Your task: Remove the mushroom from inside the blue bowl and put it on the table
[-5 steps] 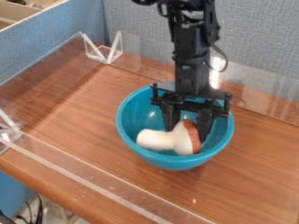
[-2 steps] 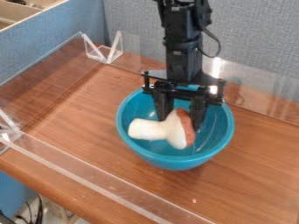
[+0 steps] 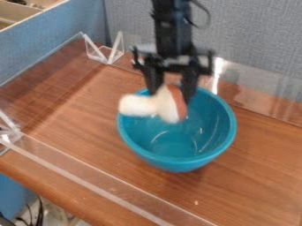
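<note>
So your tool (image 3: 172, 91) is pinching the mushroom (image 3: 154, 105) by its cap end, with the cream stem sticking out sideways toward the desk's left edge, and the whole thing hangs above the rim of the blue bowl (image 3: 177, 132), on the bowl's back-left side. It's blurry, so I can't tell exactly how much cap sits between the fingers, but it's clearly clamped on it, not spread. I'd call this the carry step: the pick-up is done, the putting-down isn't. Next you need to get it clear of the bowl rim sideways and then lower it onto bare desk (image 3: 83, 97) before letting go. Best open room looks like the wood left of the bowl, running toward the back-left corner; there's also a strip along the front edge. Watch the low clear wall (image 3: 48, 66) on the left side and the little clear bracket (image 3: 106, 48) at the back corner, and don't drop too near the bowl, because a round cap like that will probably roll.
</note>
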You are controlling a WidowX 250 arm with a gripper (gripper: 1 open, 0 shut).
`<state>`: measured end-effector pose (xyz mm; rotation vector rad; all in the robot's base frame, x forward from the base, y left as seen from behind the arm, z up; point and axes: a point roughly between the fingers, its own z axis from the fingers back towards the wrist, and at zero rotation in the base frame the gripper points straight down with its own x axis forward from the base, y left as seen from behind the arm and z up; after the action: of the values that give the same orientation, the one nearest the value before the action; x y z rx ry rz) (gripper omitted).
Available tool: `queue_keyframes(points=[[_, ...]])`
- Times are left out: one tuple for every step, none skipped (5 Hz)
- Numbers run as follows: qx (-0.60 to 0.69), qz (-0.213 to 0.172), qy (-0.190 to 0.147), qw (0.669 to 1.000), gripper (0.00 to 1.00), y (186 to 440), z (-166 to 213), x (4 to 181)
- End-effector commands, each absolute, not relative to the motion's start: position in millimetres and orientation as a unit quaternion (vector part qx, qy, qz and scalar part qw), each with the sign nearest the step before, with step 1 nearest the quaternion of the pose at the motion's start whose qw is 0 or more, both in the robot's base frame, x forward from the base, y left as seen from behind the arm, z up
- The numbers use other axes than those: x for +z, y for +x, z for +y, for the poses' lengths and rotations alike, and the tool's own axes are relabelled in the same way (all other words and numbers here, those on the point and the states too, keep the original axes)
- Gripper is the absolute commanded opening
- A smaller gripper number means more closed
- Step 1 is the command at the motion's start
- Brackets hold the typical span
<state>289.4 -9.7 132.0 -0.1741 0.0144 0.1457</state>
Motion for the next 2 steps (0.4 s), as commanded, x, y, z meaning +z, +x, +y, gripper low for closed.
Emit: queue_keyframes(points=[[0.111, -0.05, -0.075, 0.99, 0.0, 298.3, 33.5, 177.1], [0.153, -0.046, -0.064, 0.985, 0.0, 292.2, 80.7, 183.4]])
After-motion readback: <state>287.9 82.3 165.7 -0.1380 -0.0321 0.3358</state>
